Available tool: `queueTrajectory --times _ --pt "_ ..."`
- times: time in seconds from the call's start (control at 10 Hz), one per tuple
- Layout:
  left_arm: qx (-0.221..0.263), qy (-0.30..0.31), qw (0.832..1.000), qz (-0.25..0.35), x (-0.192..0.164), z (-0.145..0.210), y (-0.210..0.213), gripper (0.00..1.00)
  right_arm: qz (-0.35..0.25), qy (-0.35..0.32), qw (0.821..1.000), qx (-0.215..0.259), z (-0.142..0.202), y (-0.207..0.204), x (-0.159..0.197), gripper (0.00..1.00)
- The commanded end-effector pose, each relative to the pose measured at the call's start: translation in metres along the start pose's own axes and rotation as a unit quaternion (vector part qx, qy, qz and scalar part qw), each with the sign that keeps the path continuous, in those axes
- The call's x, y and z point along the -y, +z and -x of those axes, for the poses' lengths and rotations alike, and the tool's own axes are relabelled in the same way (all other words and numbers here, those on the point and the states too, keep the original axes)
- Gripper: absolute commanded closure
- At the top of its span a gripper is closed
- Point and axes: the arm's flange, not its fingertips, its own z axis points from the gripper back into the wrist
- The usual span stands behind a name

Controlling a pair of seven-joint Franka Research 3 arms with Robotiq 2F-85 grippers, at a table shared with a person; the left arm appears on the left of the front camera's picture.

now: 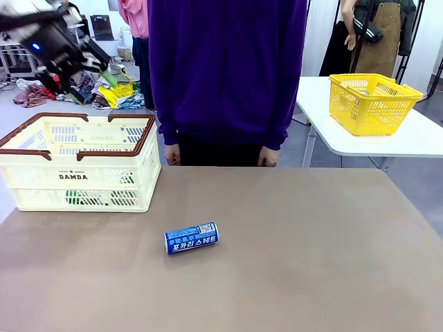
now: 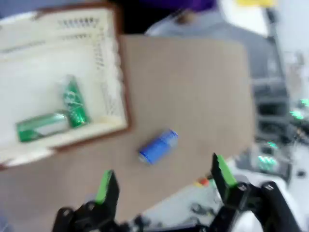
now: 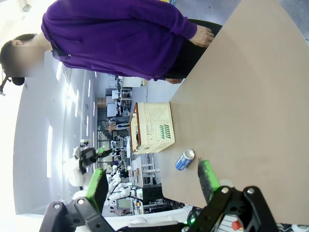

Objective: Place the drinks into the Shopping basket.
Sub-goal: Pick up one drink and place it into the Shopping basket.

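Can: blue can [image 1: 192, 237], on its side on the bare table, a little left of centre, toward the near side; not yet in the basket [image 1: 83, 176].
Axis: long axis roughly left-right, right end tipped slightly far.
Basket: far left of the table, well apart from the can; two green cans [image 2: 72, 101] lying inside.
Left pincer [image 1: 88, 81]: high up toward the basket's near side, jaws wide, empty.
Bearing: can to the right of, nearer than, and well below that pincer.
Right pincer [image 3: 152, 171]: jaws wide, nothing between; can ahead of it, basket beyond.
Nearer arm: probably left, with the can on the left half of the table.
Grip: likely across the short axis, fingers set near and far.
Room: open tabletop all round the can; basket rim the one edge to clear; person's hands [image 1: 172, 156] at the far edge, well apart.
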Motion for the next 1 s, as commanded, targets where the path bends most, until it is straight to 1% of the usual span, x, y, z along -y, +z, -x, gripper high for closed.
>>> queueTrajectory --times 0.0,0.1,0.2,0.3,0.4,0.5,0.6,0.7,0.8,0.9 --pt "-0.080 -0.019 0.985 0.152 -0.024 0.039 0.018 0.00 -0.012 0.006 1.000 0.004 -0.002 0.000 -0.002 0.00" --pt "-0.093 0.008 0.972 0.218 -0.038 0.050 0.032 0.00 -0.012 0.006 1.000 0.004 -0.002 0.000 -0.002 0.00" --pt "-0.114 0.024 0.949 0.294 -0.060 0.061 0.046 0.00 -0.012 0.006 1.000 0.004 -0.002 0.000 -0.002 0.00" --pt "-0.113 0.036 0.928 0.354 -0.086 0.072 0.054 0.00 -0.012 0.006 1.000 0.004 -0.002 0.000 -0.002 0.00" --pt "-0.080 0.064 0.914 0.392 -0.112 0.087 0.054 0.00 -0.012 0.006 1.000 0.004 -0.002 0.000 -0.002 0.00" --pt "-0.053 0.073 0.906 0.414 -0.140 0.114 0.046 0.00 -0.012 0.006 1.000 0.004 -0.002 0.000 -0.002 0.00" --pt "-0.007 0.062 0.906 0.418 -0.163 0.137 0.036 0.00 -0.012 0.006 1.000 0.004 -0.002 0.000 -0.002 0.00" --pt "0.007 0.064 0.905 0.421 -0.184 0.153 0.027 0.00 -0.012 0.006 1.000 0.004 -0.002 0.000 -0.002 0.00" --pt "0.019 0.080 0.901 0.426 -0.201 0.164 0.023 0.00 -0.012 0.006 1.000 0.004 -0.002 0.000 -0.002 0.00" --pt "0.019 0.085 0.902 0.423 -0.207 0.166 0.017 0.00 -0.012 0.006 1.000 0.004 -0.002 0.000 -0.002 0.00"
